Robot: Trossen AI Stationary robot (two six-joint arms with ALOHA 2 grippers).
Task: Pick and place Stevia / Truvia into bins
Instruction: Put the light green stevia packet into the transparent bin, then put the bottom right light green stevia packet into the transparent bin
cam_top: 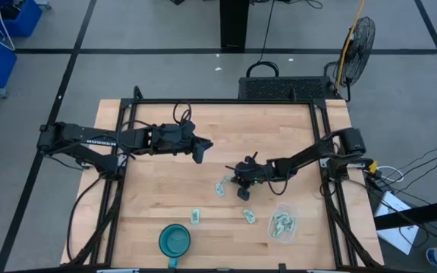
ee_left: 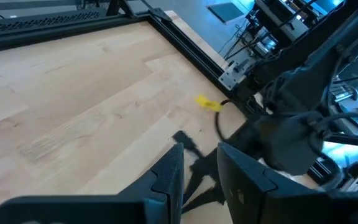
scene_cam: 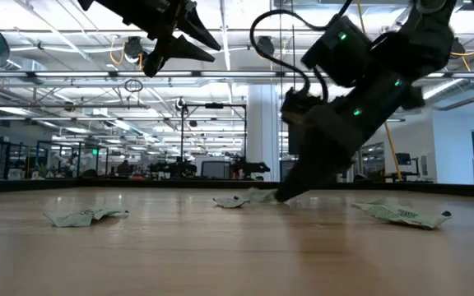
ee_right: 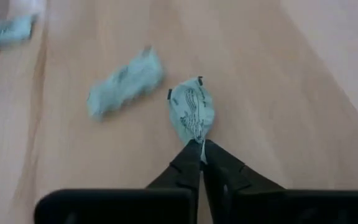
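My right gripper is down at the table's middle, shut on a pale green sachet. A second sachet lies flat just beside it, and a third lies farther off. One more sachet lies flat toward the near edge. The clear tub stands near the right front and holds several sachets. My left gripper hangs open, high above the table's middle, and touches nothing. My right gripper pinches the sachet by its near edge between the two fingertips. The fingers slant down at it from the table's right side. The rest of the sachet lies spread ahead of the tips, low at the tabletop; I cannot tell whether it is lifted clear.
A teal round bowl stands at the near edge, left of the tub. Black frame rails run along the table's left and right sides. Bare wood shows between my left arm and the bowl.
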